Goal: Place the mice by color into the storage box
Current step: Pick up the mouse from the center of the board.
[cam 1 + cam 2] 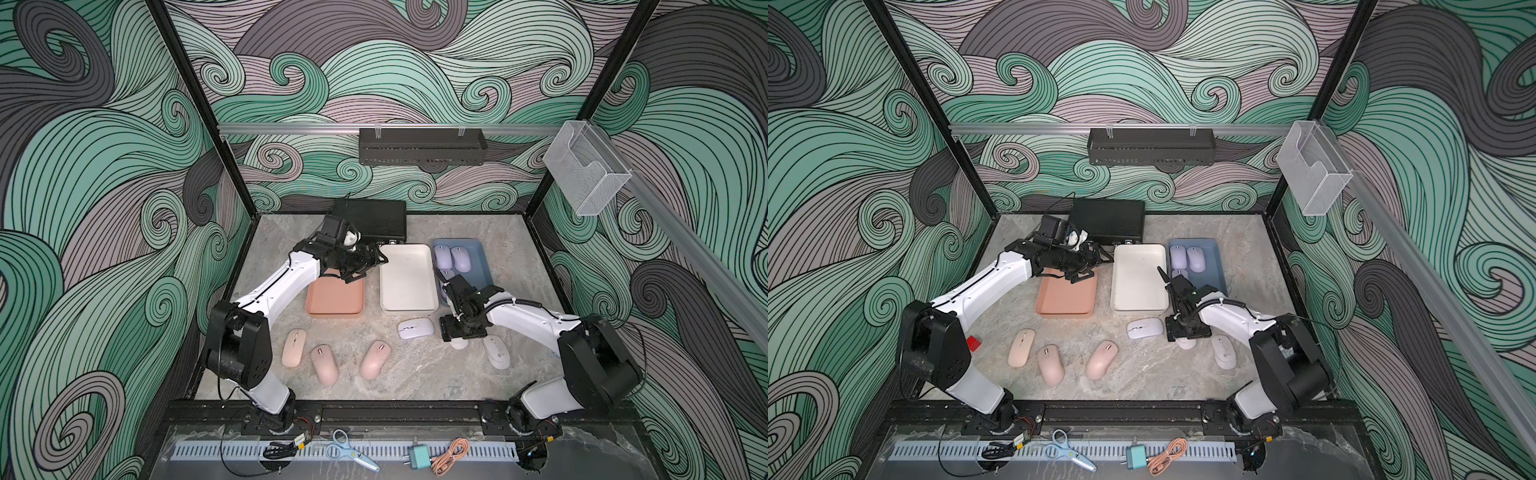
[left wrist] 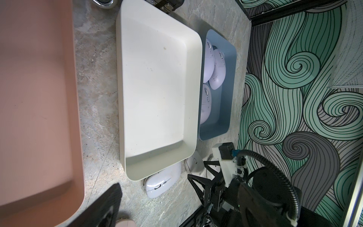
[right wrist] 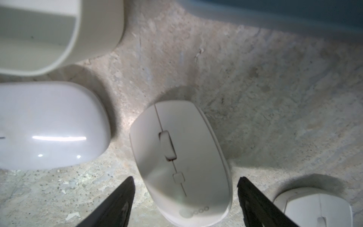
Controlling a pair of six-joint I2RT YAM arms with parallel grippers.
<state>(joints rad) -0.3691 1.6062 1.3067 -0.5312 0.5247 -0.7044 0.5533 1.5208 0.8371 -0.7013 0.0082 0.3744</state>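
Nearest the front rail, on the grey marbled tabletop (image 1: 415, 382), we find three pastel pink oval mice (image 1: 322, 364) lying loose in a row. Just beyond them, on our right, the right gripper (image 3: 184, 179) hangs low over a whitish matte oval mouse (image 3: 182, 157). Its black fingers (image 3: 119, 202) are spread to either side of the shell with a thin gap at each flank, so it has hold of nothing yet. We judge the step in hand to be the first white pick. The next move calls for a short descent, a squeeze across the narrow flanks, then a lift over the near wall of the white rounded-rectangle plastic tray (image 1: 409, 309) just behind. Room is tight: a glossy white mouse (image 1: 415, 328) lies just beside on one side and a third whitish mouse (image 1: 496, 352) near on the other, so a skewed closing could nudge either. The white tray is empty, which leaves a free drop. Next to it the slate blue plastic tray (image 1: 478, 253) holds all three lavender mice (image 2: 208, 64). The salmon-pink plastic tray (image 1: 334, 299) shows no mouse, and above its far end the left gripper (image 1: 368, 268) hovers with jaws wide apart, carrying nothing. Farthest back, a black textured case (image 1: 374, 220) stands close to the trays' far rims.
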